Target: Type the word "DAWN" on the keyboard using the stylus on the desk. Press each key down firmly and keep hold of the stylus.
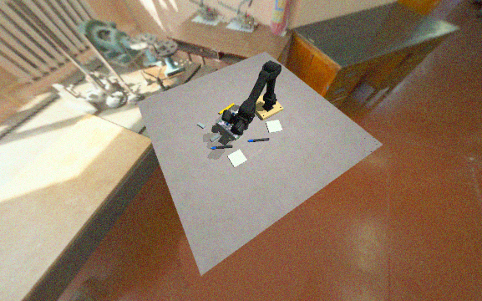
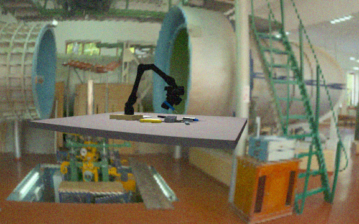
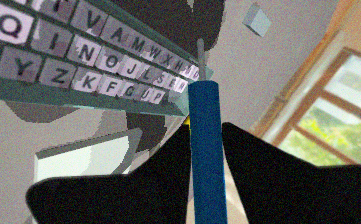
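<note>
My gripper is shut on the blue stylus, holding it tilted with its thin grey tip pointing down and away from the arm. The grey-green keyboard lies on the desk below, its rows of pale lettered keys showing in the wrist view. There the tip crosses in front of the keyboard's far right end, near the D key, and reaches past its edge. In the exterior view the tip appears above the keyboard, apart from it. The gripper partly hides the keyboard in the top view.
Two dark pens with blue ends and white pads lie around the keyboard. A yellow marker lies at one side. Small grey blocks lie near the keyboard.
</note>
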`<action>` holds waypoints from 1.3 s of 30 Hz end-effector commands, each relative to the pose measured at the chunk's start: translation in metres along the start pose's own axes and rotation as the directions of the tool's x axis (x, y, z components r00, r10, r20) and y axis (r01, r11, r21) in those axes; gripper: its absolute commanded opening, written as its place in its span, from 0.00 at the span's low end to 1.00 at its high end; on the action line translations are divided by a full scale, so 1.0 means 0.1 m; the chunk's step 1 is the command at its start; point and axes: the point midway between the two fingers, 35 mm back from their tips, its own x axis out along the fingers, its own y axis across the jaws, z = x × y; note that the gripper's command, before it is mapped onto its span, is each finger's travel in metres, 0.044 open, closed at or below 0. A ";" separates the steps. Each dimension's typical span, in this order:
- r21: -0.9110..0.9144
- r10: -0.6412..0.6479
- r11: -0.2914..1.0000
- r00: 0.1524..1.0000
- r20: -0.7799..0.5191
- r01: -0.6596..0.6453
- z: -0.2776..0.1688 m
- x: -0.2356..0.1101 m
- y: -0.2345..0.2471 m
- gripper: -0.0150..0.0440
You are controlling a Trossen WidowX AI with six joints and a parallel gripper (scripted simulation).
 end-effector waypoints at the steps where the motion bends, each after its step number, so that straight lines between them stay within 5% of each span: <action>1: -0.115 -0.020 0.993 1.000 -0.020 0.017 -0.01 0.06 -0.12 0.25; 26: -0.742 -0.086 0.666 0.981 -0.176 -0.075 -0.24 0.46 -0.64 0.25; 39: -0.817 -0.095 0.564 0.974 -0.207 -0.119 -0.25 0.62 -0.64 0.25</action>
